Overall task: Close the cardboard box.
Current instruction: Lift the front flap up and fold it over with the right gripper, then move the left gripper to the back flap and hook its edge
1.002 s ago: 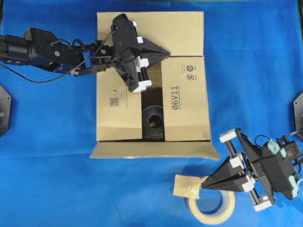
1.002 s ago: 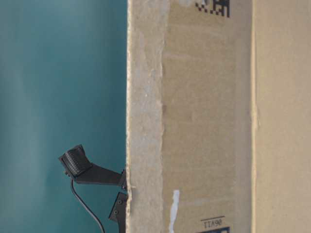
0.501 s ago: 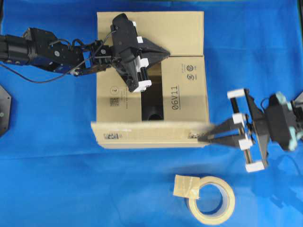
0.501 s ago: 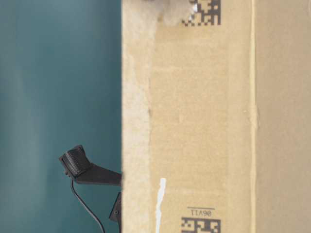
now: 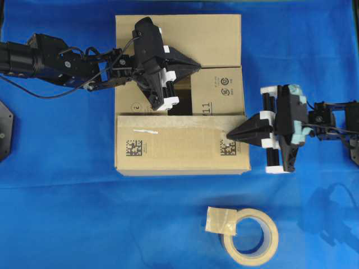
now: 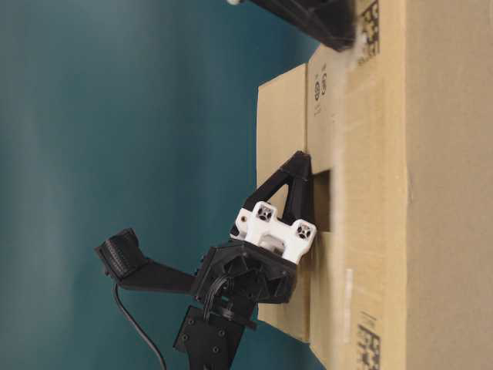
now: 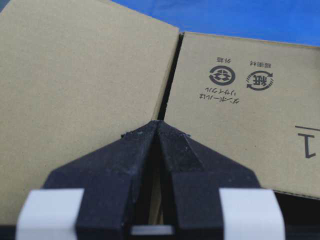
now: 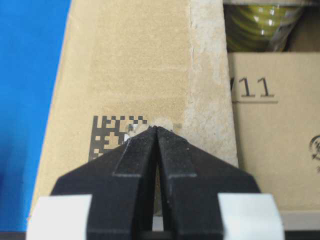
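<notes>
We have the cardboard box (image 5: 179, 95) at the centre of the blue table (image 5: 67, 213), towards its far side. The near flap (image 5: 182, 148) is folded down over the opening, and the far flap (image 5: 202, 39) also lies down. Between them a dark gap remains open beside the printed right inner flap (image 5: 216, 92).

Our left gripper (image 5: 193, 63) has its fingers drawn together to a point and empty, with the tips resting on the box top at the seam where the far flap meets the right inner flap. Our right gripper (image 5: 231, 134) is likewise pinched together and empty, its tip pressing on the right end of the near flap at the black square code (image 8: 112, 132).

Hazards from this state, in our judgement:

- The near flap is held at one end only. If we lift the right gripper, the corrugated board may spring back up.
- Pressing hard at the middle could push the flap below the inner flaps and into the box, since the gap offers no support there.
- A pointed tip can slide on smooth cardboard, and a slip to the right would drop the gripper off the box edge.
- The tape roll (image 5: 249, 236) lies near us on the table, well apart from the box.
</notes>
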